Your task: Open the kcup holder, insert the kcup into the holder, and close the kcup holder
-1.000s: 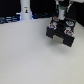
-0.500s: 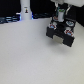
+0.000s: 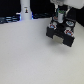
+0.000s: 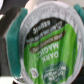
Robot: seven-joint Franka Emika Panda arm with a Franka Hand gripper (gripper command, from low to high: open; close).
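The kcup holder (image 3: 63, 33) is a black boxy unit on the white table at the exterior view's right, with red-and-white-topped pods (image 3: 68, 24) showing on top. My gripper (image 3: 59, 18) hangs just above the back middle of its top. In the wrist view the kcup (image 4: 49, 46) fills the picture: a bright green foil top printed "Dark Magic" with a pale rim. It sits right in front of the camera, held between my jaws. My teal fingers show on either side of it. Whether the holder's drawer is open cannot be told.
A white bottle-like post (image 3: 25, 9) stands at the back on the exterior view's left, beside dark and blue items (image 3: 10, 19) along the rear edge. The white table (image 3: 30, 55) spreads in front of the holder.
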